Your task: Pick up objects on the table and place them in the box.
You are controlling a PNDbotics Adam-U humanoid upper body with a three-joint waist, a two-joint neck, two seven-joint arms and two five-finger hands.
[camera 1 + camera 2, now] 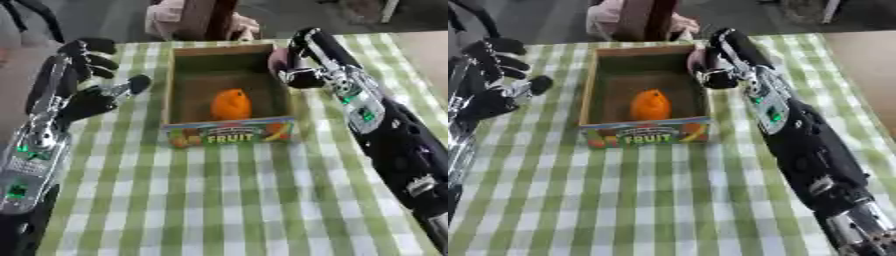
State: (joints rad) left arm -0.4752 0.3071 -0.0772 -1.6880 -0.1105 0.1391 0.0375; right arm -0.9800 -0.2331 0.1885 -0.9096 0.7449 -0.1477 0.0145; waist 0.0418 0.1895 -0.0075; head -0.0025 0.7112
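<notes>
A shallow cardboard box (179, 80) with "FRUIT" printed on its colourful front panel sits on a desk (236, 200) covered in a green and white checked cloth. Inside the box, near its front wall, lies a single orange fruit (231, 104), rounded and slightly pointed at the top. The rest of the box floor is bare brown cardboard.

The left robot hand (87, 75) hovers left of the box, fingers spread and released, holding nothing. The right robot hand (715, 60) is at the box's right rim; something pink shows beside it, and whether its fingers grasp it cannot be told. In front of the box stretches open checked cloth.
</notes>
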